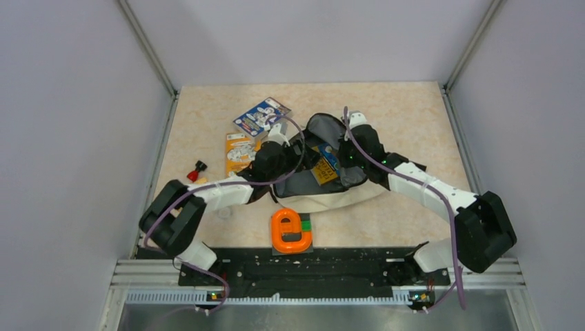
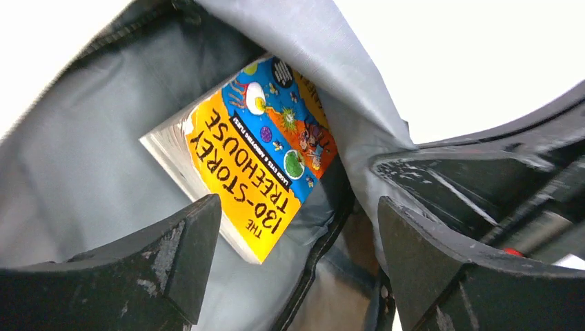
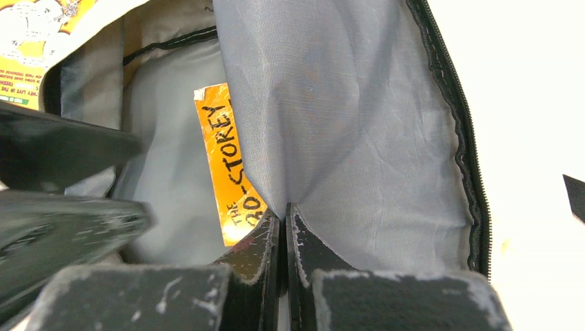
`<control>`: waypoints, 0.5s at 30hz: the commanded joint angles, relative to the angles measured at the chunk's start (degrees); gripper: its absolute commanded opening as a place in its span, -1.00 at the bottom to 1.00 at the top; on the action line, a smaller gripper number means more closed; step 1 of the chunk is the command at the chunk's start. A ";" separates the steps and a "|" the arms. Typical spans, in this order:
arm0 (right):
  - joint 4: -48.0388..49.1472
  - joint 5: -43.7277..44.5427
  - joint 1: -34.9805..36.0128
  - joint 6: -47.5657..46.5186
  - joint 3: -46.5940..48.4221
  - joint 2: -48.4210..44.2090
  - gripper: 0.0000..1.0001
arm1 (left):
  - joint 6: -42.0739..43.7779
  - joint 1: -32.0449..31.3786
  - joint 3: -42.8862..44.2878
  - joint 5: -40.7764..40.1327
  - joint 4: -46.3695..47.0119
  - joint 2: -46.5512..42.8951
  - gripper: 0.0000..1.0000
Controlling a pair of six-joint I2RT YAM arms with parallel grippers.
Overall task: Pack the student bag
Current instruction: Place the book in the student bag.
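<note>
The left gripper (image 2: 296,231) is seen with its jaws spread wide and nothing between them. Just beyond the fingertips the Treehouse book (image 2: 252,155) lies inside the bag (image 2: 76,138), its long axis slanted across the gap. The right gripper (image 3: 283,231) is clamped on a fold of the bag's grey lining, and the mouth is thereby held up. From above, the bag is found between the two wrists. A blue book (image 1: 262,116) and an orange book (image 1: 238,153) lie just left of the bag, nearer the left arm. That arm is judged best placed for the next pick.
</note>
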 commanded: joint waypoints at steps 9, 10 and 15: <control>3.60 2.23 -0.27 -0.34 -0.93 -3.96 -1.00 | 14.85 11.04 0.28 -4.11 -36.30 -24.77 0.96; 3.78 2.12 -0.27 -0.38 -1.20 -3.99 -1.00 | 14.86 13.72 0.60 -1.35 -37.00 -25.25 0.96; 3.74 2.02 -0.27 -0.41 -1.91 -4.13 -1.00 | 15.79 25.22 3.67 6.20 -37.54 -23.21 0.96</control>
